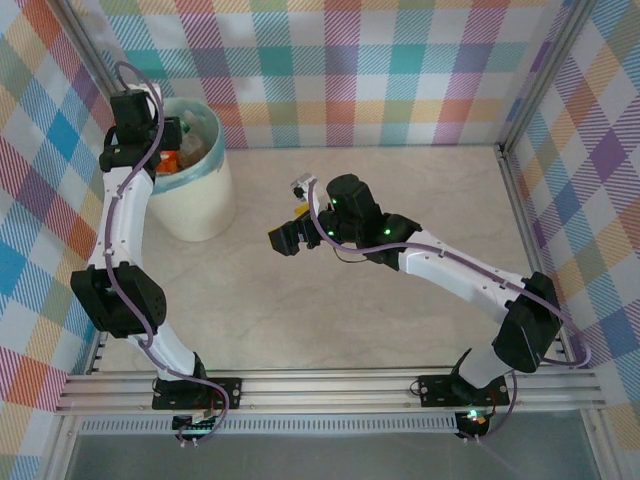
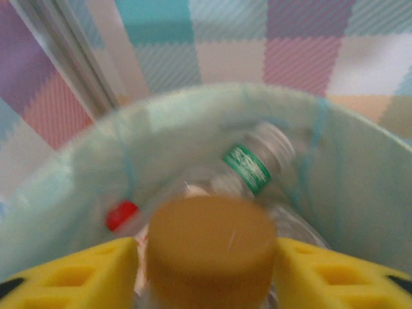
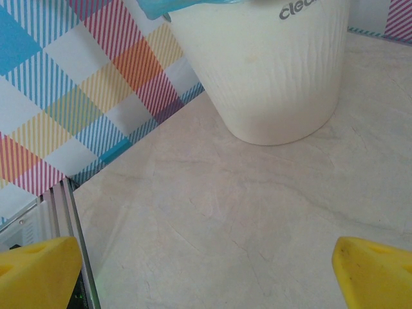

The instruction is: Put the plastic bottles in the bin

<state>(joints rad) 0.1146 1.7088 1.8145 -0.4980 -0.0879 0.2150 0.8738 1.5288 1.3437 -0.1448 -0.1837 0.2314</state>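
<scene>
My left gripper point(image 1: 172, 135) hangs over the bin point(image 1: 200, 210), a round white tub with a blue-green liner point(image 2: 360, 193). In the left wrist view a blurred bottle with a brown cap point(image 2: 209, 248) sits between the yellow fingers point(image 2: 77, 277) of the left gripper point(image 2: 206, 273), with a gap beside the cap on the left. Below it in the bin lie a clear bottle with a green label point(image 2: 248, 168) and a red cap point(image 2: 121, 214). My right gripper point(image 1: 283, 240) hovers open over bare table right of the bin point(image 3: 270, 77), its fingertips point(image 3: 38, 270) wide apart with nothing between them.
Checked walls close the table on the left, back and right. An aluminium rail point(image 3: 58, 206) runs along the left wall's foot. The right arm's elbow point(image 1: 525, 330) is at the near right. Bare tabletop point(image 1: 400, 190) stretches right of the bin.
</scene>
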